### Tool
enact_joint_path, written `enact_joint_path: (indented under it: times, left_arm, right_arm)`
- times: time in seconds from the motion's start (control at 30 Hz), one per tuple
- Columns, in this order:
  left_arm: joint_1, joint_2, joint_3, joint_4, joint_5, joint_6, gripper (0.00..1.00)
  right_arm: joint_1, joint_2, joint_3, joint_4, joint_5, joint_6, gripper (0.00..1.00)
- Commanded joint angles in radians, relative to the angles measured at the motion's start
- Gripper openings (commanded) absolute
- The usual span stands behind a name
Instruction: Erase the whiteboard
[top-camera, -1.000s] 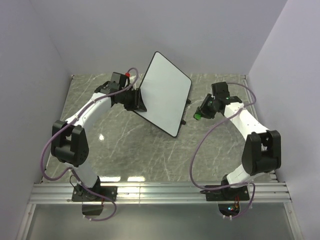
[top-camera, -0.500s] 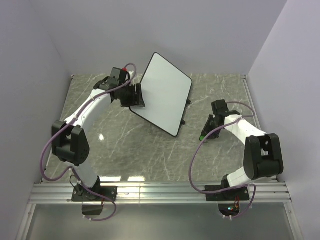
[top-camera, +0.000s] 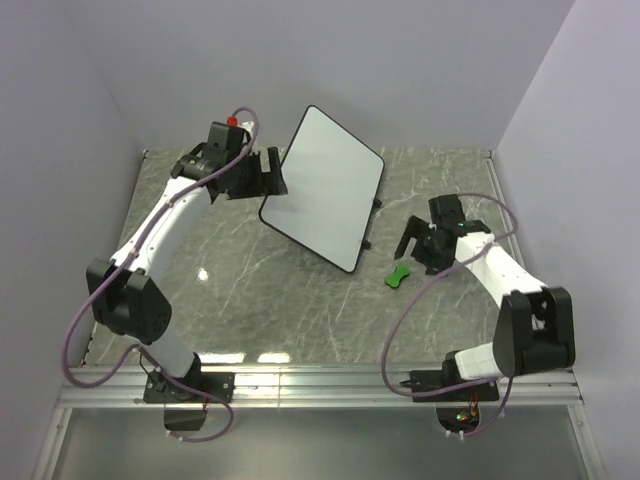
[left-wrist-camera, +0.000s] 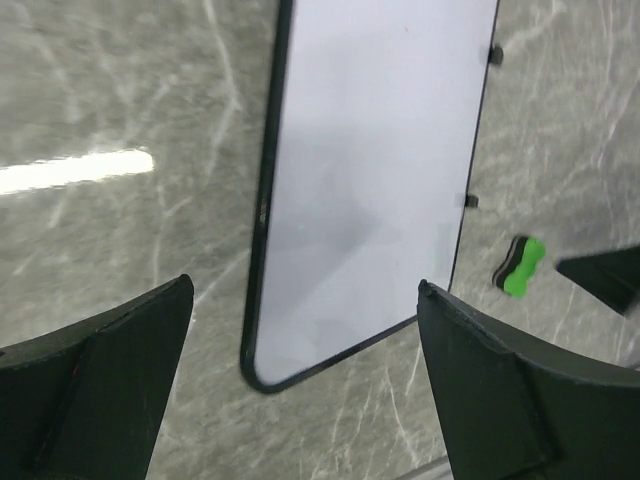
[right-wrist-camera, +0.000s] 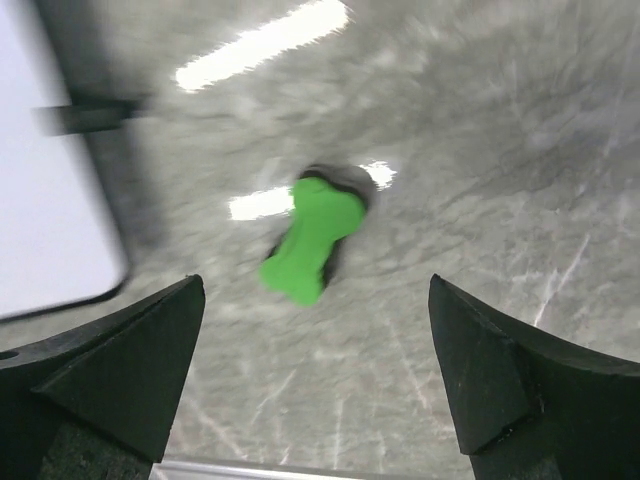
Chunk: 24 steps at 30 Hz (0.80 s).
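Note:
The whiteboard (top-camera: 326, 185) stands tilted on the marble table, white with a thin black rim, and no writing shows on it. It fills the upper part of the left wrist view too, whiteboard (left-wrist-camera: 380, 160). My left gripper (top-camera: 268, 175) hovers open just off the board's left corner, holding nothing; in its own view the left gripper (left-wrist-camera: 305, 300) has its jaws wide apart. A green bow-shaped eraser (top-camera: 399, 274) lies loose on the table to the right of the board, eraser (right-wrist-camera: 312, 238). My right gripper (top-camera: 412, 243) stands open above and behind it, empty, right gripper (right-wrist-camera: 316, 290).
Grey-lilac walls close in the table on the left, back and right. A metal rail (top-camera: 320, 385) runs along the near edge by both arm bases. The board's small black feet (top-camera: 366, 243) stick out on its right side.
Both grippers opened. The left one let go of the board's left edge and drew back to the left. The right one set the green eraser down on the table and lifted off it.

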Motion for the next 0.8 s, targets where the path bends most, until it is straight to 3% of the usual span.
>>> enact_joint_path:
  times: [0.0, 0.2, 0.43, 0.6, 0.77]
  left_arm:
    - [0.000, -0.135, 0.033, -0.031, -0.156, -0.048, 0.99]
    - [0.000, -0.348, -0.084, -0.065, -0.311, -0.165, 0.99]
    - [0.000, -0.579, -0.256, -0.110, -0.339, -0.291, 0.99]
    - [0.000, -0.714, -0.315, -0.154, -0.352, -0.313, 0.99]
    - [-0.002, -0.735, -0.266, -0.220, -0.380, -0.299, 0.98]
  right_arm:
    - [0.005, -0.142, 0.100, -0.038, -0.019, -0.036, 0.99]
    - [0.015, -0.337, 0.290, -0.150, -0.039, -0.020, 0.99]
    - [0.017, -0.538, 0.393, -0.077, -0.172, 0.150, 1.00]
    - [0.017, -0.688, 0.341, 0.058, -0.287, 0.201, 1.00]
    - [0.019, -0.775, 0.291, 0.018, -0.317, 0.226, 1.00]
